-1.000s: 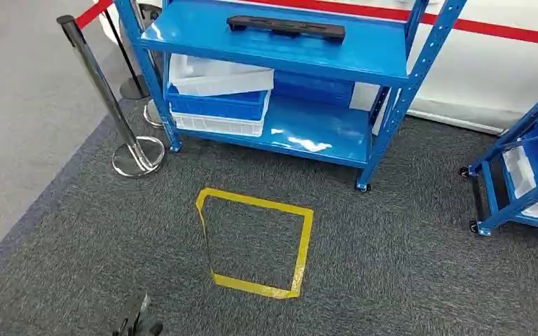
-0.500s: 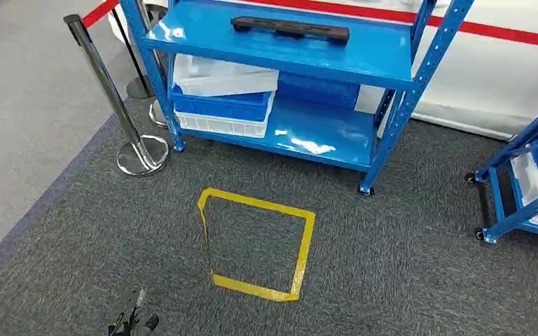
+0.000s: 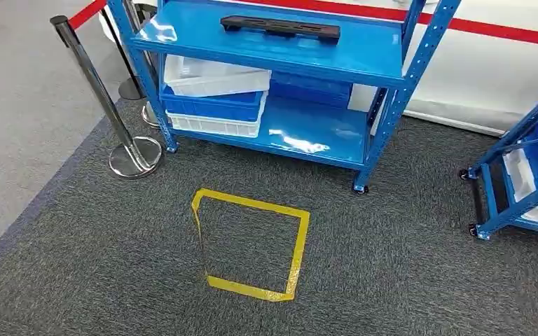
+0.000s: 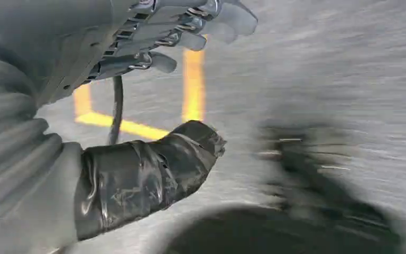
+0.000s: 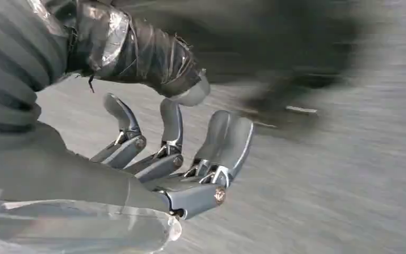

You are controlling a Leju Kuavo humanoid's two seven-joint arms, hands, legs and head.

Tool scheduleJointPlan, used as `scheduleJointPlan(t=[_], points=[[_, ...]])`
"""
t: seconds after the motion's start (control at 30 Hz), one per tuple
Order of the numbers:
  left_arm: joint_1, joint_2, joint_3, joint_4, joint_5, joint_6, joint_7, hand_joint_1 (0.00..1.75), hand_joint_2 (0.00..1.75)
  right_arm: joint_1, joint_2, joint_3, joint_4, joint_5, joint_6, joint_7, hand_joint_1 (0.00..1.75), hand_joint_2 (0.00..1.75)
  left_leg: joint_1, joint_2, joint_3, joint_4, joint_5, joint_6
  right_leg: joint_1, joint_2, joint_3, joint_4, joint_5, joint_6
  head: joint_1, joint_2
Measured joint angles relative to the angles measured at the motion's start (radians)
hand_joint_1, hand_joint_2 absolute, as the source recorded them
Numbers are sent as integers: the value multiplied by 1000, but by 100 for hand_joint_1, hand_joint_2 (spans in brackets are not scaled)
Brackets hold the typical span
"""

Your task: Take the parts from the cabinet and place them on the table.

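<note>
Wrist views blur the carpet (image 4: 349, 63) behind each empty robot hand (image 5: 190, 159).

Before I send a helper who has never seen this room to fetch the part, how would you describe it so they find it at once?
Go to the big blue shelf rack facing the yellow taped square on the carpet. On its upper shelf lies a long black part, flat and alone. The stacked white and blue bins sit a shelf lower; this is the rack's one dark, slim bar.
</note>
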Motion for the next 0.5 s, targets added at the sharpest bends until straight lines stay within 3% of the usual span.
scheduleJointPlan(t=[0.03,0.07,0.13,0.17,0.2,0.23,0.3,0.33,0.37,0.43,0.5], points=[[-25,-1,0,-22,0,0,-1,0,175,31,0,0,22,0,0,0,175,175,-1,-2,2,-3,1,3,2,-5,-14,30,-24,4,2,0],[-49,-1,0,-45,0,0,-1,0,175,52,0,0,45,0,0,2,175,175,-1,-2,1,-3,1,8,2,-8,-46,90,-65,6,4,0],[-91,0,0,-93,0,0,-1,0,175,93,0,0,96,0,0,4,175,175,-2,-5,-2,-3,1,9,-1,-15,-128,247,-139,10,3,0],[-109,0,0,-112,0,0,-1,0,175,106,-1,0,111,0,0,5,175,175,-2,-7,-3,-2,0,9,-2,-18,-152,293,-148,11,4,0],[-119,0,1,-125,0,1,-1,0,175,117,-2,0,130,0,0,5,175,175,-1,-12,-3,-1,0,9,-3,-19,-153,291,-131,11,3,0],[-121,0,1,-135,0,1,-1,0,175,121,-4,0,140,0,0,5,175,175,-1,-16,-1,-1,0,9,-4,-20,-128,240,-92,11,4,0],[-108,0,1,-138,0,0,-1,0,175,113,-6,0,144,0,0,5,175,175,-1,-20,5,0,-4,4,-4,-21,-33,61,-7,4,4,0],[-90,0,1,-138,0,0,0,0,175,94,-6,0,143,0,0,4,175,175,-1,-18,7,1,-7,-1,-2,-24,-1,-9,5,-3,4,0],[-69,0,1,-133,0,0,2,0,175,70,-6,0,137,0,0,3,175,175,-10,-11,-1,5,-14,-9,5,-27,9,-14,12,-7,3,0],[-16,0,0,-102,0,0,5,0,175,18,-6,0,103,0,0,-3,175,175,-4,-9,3,2,-12,-17,9,-22,7,-11,12,-16,-1,0],[36,0,0,-62,0,0,8,0,175,-37,-3,0,60,0,0,-5,175,175,-7,-8,7,7,-18,-28,-2,-22,12,-26,20,-28,-1,0]])
